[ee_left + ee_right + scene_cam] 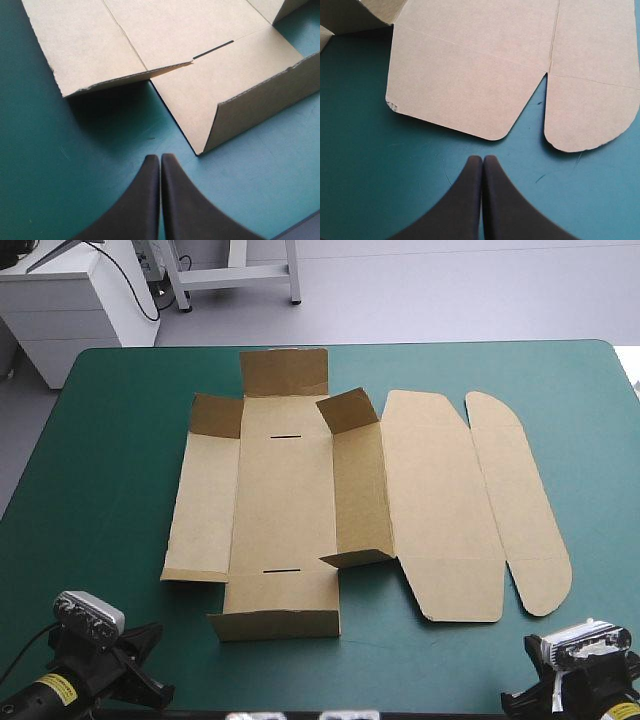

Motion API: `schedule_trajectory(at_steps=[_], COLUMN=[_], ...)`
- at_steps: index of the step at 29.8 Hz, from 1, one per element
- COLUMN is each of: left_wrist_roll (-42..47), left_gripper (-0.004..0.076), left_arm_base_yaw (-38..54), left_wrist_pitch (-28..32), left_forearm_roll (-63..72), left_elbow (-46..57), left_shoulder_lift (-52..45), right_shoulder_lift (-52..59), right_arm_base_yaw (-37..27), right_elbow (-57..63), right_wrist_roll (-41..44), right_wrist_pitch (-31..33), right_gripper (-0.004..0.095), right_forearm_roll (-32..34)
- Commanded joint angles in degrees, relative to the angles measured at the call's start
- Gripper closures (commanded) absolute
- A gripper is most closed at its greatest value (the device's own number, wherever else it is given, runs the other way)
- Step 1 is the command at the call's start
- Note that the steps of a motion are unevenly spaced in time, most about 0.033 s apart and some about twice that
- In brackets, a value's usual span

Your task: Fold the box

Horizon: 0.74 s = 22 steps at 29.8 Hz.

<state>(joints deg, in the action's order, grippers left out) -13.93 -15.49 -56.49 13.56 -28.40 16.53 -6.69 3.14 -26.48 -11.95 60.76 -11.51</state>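
I am watching the left gripper (160, 156) with its black fingers pressed together into one point, holding nothing, hovering over the teal-green cover (60, 190) just short of the box's near left corner. The right gripper (482, 157) is pinched together the same way, also empty, near the rounded near corner of the lid (470, 85).

The box (290, 510) is lying mid-table, partly formed. Its near end flap (275, 624) and right wall (360, 495) are standing, the left wall (200, 510) is barely lifting, and the lid is lying flat to the right.

I am judging two risks. Fingers going in unopened would be shoving the light board across the cover rather than gripping it. A nudge to the untucked walls could be knocking them flat.

I am finding no print on the board. A yellow label (55, 690) on the left arm is too small to read.
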Motion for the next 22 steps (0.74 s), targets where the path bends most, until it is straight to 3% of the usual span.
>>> schedule_trajectory(at_steps=[1,13,22], left_wrist_roll=[0.1,1.0,6.7], left_gripper=[0.0732,0.0732,0.0732], left_arm_base_yaw=[-0.1,-0.1,-0.1], left_wrist_pitch=[3.4,3.3,2.3], left_forearm_roll=[1.2,-0.5,-0.1], left_elbow=[-1.3,-4.8,-15.4], left_shoulder_lift=[0.6,1.5,13.4], right_shoulder_lift=[-0.8,-0.8,-0.8], right_arm_base_yaw=[0.1,0.1,0.1], right_elbow=[-1.7,-1.7,-1.7], right_wrist_roll=[-0.1,-0.1,-0.1], right_wrist_pitch=[-3.3,-3.3,-3.3], right_gripper=[0.0928,0.0928,0.0927], right_forearm_roll=[-0.3,-0.3,-0.3])
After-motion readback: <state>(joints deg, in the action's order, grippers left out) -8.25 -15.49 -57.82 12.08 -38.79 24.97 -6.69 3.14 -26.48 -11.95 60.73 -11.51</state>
